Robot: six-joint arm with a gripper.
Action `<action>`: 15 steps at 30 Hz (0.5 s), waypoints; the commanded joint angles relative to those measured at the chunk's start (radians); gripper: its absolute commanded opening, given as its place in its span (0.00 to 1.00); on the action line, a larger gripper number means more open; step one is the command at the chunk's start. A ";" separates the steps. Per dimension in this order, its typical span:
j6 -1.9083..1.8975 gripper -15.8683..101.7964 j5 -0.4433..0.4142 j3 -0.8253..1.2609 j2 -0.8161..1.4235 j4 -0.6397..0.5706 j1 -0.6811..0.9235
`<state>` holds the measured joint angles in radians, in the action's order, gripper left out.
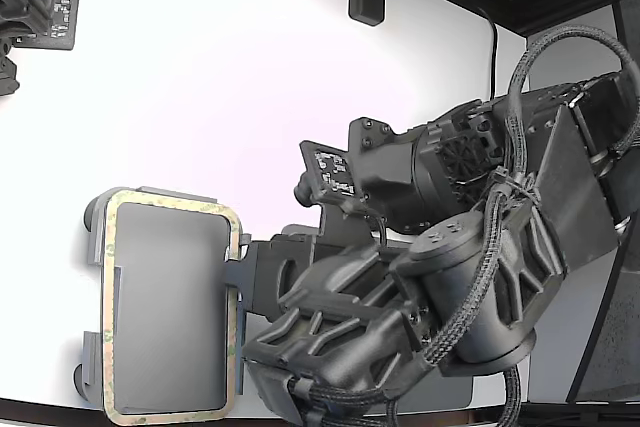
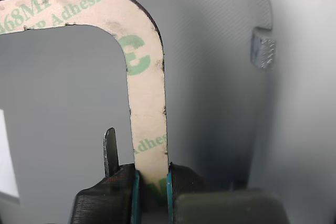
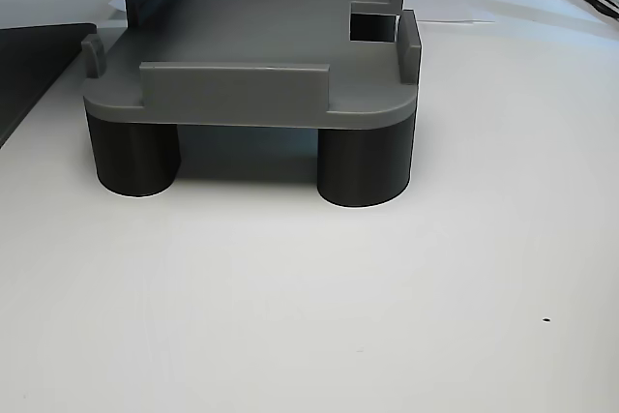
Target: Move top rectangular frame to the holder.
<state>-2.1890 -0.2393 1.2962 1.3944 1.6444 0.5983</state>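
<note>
– Tan frame [image 2: 147, 93] looks thin and bendy – pinched in the gripper [image 2: 151, 184] on one long side, hovering tilted over the holder [image 3: 251, 45].
– Probably sags, then; a mid-side grip seems safest.

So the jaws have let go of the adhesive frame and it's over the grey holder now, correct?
Not quite. The gripper has not let go: in the wrist view its jaws are shut on one side of the adhesive frame. The rest holds: the frame is over the grey holder, as the exterior view shows, though the other view shows one end riding above the plate, so it isn't lying flat.
</note>
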 commanded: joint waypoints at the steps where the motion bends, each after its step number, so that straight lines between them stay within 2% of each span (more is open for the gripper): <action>1: -0.002 0.03 0.003 0.003 0.043 0.009 -0.014; 15: -0.008 0.03 0.018 0.018 0.015 0.009 -0.028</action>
<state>-2.1936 -0.2224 1.3407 1.3913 1.6444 0.5875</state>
